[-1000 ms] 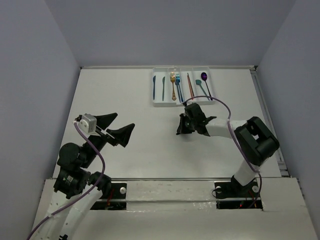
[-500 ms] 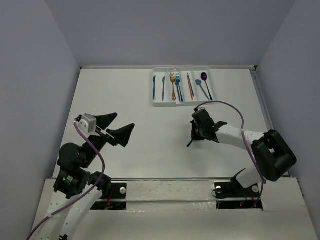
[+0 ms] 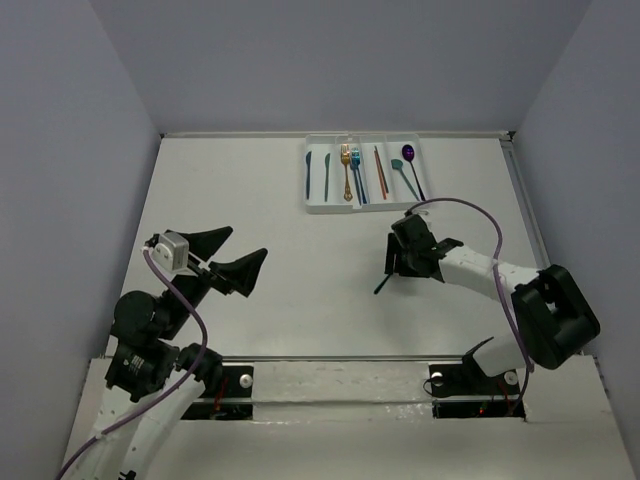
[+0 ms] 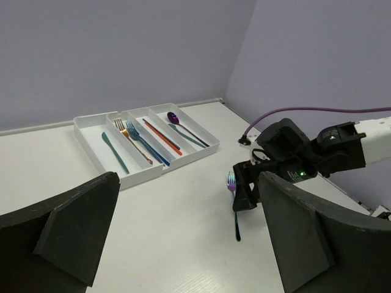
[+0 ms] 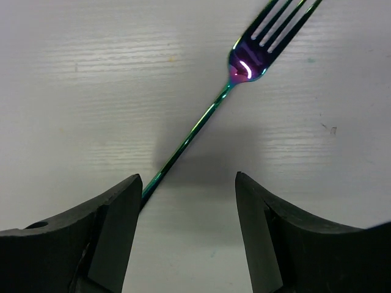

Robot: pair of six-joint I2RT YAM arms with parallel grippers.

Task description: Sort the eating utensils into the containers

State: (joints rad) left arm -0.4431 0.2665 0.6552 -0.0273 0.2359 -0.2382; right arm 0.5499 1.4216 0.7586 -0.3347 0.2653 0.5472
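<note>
A fork (image 5: 250, 60) with a purple-blue head and a thin teal handle lies on the white table, also seen in the left wrist view (image 4: 231, 182). My right gripper (image 5: 188, 204) hovers low over it, open, with the handle running under its left finger (image 5: 116, 232). From above, only the fork's handle end (image 3: 382, 286) shows past the right gripper (image 3: 398, 262). The white tray (image 3: 312, 206) at the back holds a blue knife (image 3: 308, 172), a gold fork (image 3: 346, 170), a red-orange stick (image 3: 381, 172) and a purple spoon (image 3: 411, 162), among others. My left gripper (image 3: 232, 256) hangs open and empty at the left.
The tray (image 4: 125, 180) sits near the back wall, its compartments side by side. A purple cable (image 3: 470, 215) loops over the right arm. The table's right edge rail (image 3: 530, 230) runs close to the right arm.
My right gripper has moved right and toward the near edge, away from the tray, and its jaws have opened. The fork now lies on the table beneath it. The left arm barely shifted.
</note>
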